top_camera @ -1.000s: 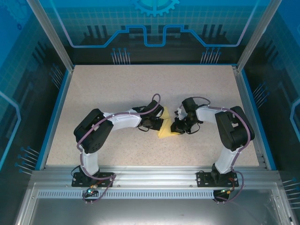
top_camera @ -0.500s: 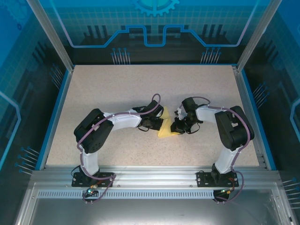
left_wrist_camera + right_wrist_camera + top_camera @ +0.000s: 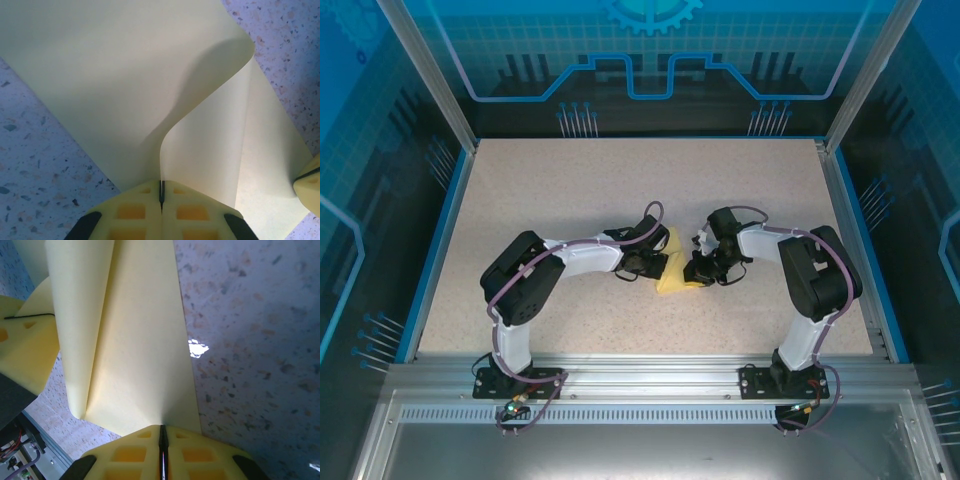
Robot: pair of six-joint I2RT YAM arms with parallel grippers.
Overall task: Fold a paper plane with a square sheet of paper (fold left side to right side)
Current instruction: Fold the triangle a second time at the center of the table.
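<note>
paper (image 3: 672, 278) mid surface (image 3: 570, 190), partly folded, flap curling up. left claw (image 3: 161, 189) pinched shut on one edge, right claw (image 3: 162, 434) pinched on opposite edge. seems thin, light, floppy, tears easily; best hold at edges, pull gently.
</note>
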